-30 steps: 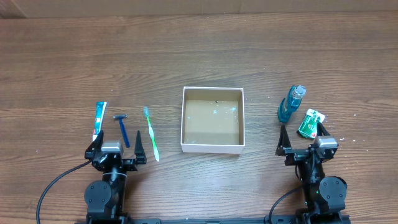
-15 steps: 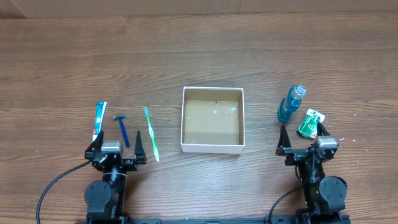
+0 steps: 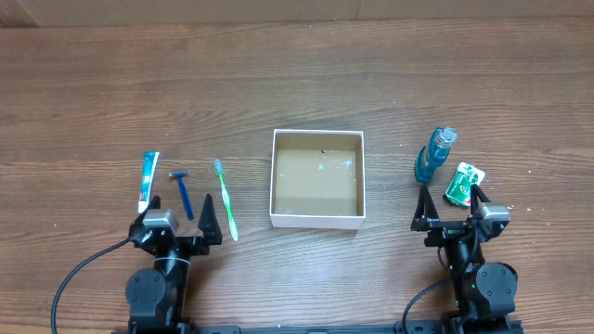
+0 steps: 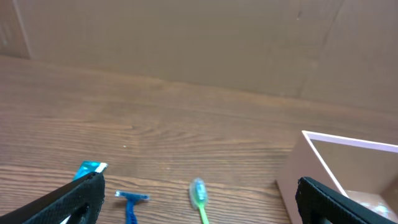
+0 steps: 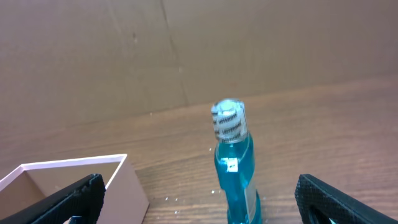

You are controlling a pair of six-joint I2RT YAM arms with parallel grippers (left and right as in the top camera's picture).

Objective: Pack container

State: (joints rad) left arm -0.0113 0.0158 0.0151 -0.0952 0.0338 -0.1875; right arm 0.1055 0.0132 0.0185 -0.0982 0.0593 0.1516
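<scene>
The container (image 3: 316, 219), a square white-walled box with a brown floor, sits empty at the table's middle; its corner shows in the left wrist view (image 4: 323, 155) and the right wrist view (image 5: 74, 167). A green toothbrush (image 3: 225, 199) (image 4: 199, 196), a blue razor (image 3: 183, 191) (image 4: 130, 202) and a blue-white tube (image 3: 148, 178) (image 4: 90, 168) lie left of it. A blue bottle (image 3: 433, 155) (image 5: 234, 168) and a green packet (image 3: 462, 183) lie to its right. My left gripper (image 3: 178, 215) (image 4: 199, 202) is open near the front edge in front of the razor. My right gripper (image 3: 451, 209) (image 5: 199, 199) is open in front of the bottle.
A brown cardboard wall (image 4: 186, 37) stands along the far side of the wooden table (image 3: 297, 83). Black cables run from both arm bases at the front edge.
The left gripper has shifted slightly, and its left finger now sits lower and clear of the tube's end. The objects have not moved.
</scene>
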